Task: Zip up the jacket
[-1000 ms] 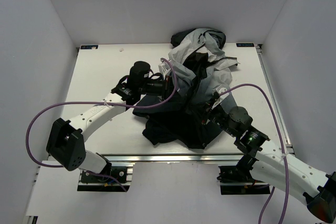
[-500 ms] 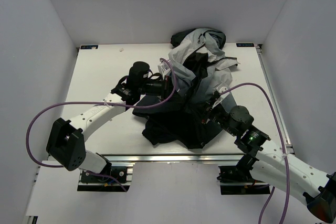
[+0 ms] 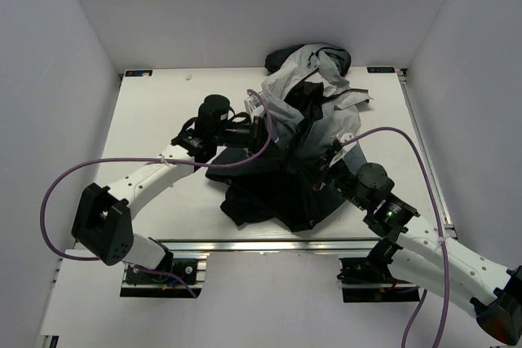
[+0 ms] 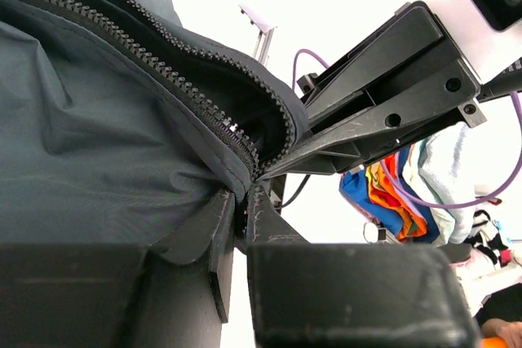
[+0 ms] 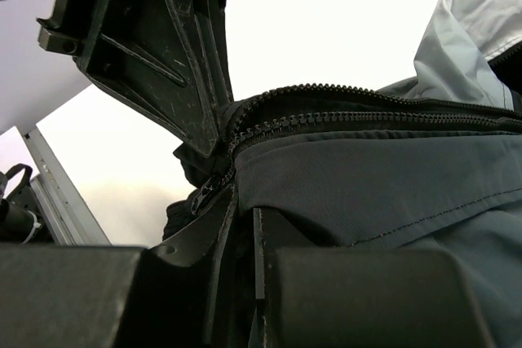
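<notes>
Left pincer point(image 4: 245, 191) stayed put, jacket zipper point(image 4: 167, 81) wrist-only

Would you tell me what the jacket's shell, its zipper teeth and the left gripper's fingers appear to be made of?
The jacket shell looks like matte woven synthetic, perhaps nylon or polyester: soft creases, stitched seam. The zipper teeth seem moulded black plastic: chunky, dull. The left gripper fingers look like hard black plastic, scuffed and matte.

Overhead camera looks down on the jacket point(image 3: 326, 124); both wrist cameras (close-up, low) share its zipper point(image 4: 175, 91).
</notes>
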Motion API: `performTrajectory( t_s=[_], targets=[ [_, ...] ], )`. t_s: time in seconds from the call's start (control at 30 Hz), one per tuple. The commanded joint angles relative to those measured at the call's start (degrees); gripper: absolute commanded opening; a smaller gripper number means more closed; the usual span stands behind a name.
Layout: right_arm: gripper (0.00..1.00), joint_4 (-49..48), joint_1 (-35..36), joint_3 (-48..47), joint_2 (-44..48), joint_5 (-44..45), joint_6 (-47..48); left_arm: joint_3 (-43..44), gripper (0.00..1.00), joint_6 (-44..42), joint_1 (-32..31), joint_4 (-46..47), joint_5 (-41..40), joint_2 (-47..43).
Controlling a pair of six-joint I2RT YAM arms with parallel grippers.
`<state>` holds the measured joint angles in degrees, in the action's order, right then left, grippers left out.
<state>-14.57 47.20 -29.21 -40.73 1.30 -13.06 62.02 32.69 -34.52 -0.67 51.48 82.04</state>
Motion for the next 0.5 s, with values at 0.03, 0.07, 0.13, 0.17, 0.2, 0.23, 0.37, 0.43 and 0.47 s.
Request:
performTrajectory(
  t_s=[0.03, 0.07, 0.13, 0.17, 0.2, 0.23, 0.37, 0.43, 0.47],
  targets=[
    [0.0, -6.3, -0.4, -3.3, 0.5, 0.2, 1.4, -1.7, 0.0, 1.1, 0.7, 3.7, 4.6, -1.9],
    [0.0, -6.0, -0.6, -3.5, 0.3, 0.3, 1.6, -1.9, 0.0, 1.4, 0.8, 4.4, 5.1, -1.9],
    [0.0, -6.2, -0.8, -3.8, -0.2, 0.0, 1.8, -2.2, 0.0, 1.6, 0.9, 4.7, 5.6, -1.8],
    [0.0, -6.4, -1.0, -3.9, -0.3, -0.3, 1.9, -2.2, 0.0, 1.6, 0.9, 4.5, 5.7, -1.6],
    [0.0, -6.8, -1.1, -4.0, -0.5, -0.8, 1.9, -2.3, 0.0, 1.6, 0.8, 4.4, 6.3, -1.4],
    [0.0, -7.1, -1.1, -4.0, -0.5, -0.9, 1.8, -2.3, 0.0, 1.6, 0.9, 4.5, 6.5, -1.2],
    [0.0, -7.2, -1.8, -4.3, 0.0, -0.9, 1.5, -3.6, 0.0, 2.0, 0.9, 6.4, 8.3, -1.4],
    [0.0, -7.3, -2.1, -4.3, 0.1, -0.9, 1.5, -4.0, 0.0, 2.1, 0.9, 7.1, 8.5, -1.4],
    [0.0, -7.4, -2.2, -4.2, 0.4, -0.9, 1.5, -4.3, 0.0, 2.4, 0.9, 7.8, 9.1, -1.4]
  ],
)
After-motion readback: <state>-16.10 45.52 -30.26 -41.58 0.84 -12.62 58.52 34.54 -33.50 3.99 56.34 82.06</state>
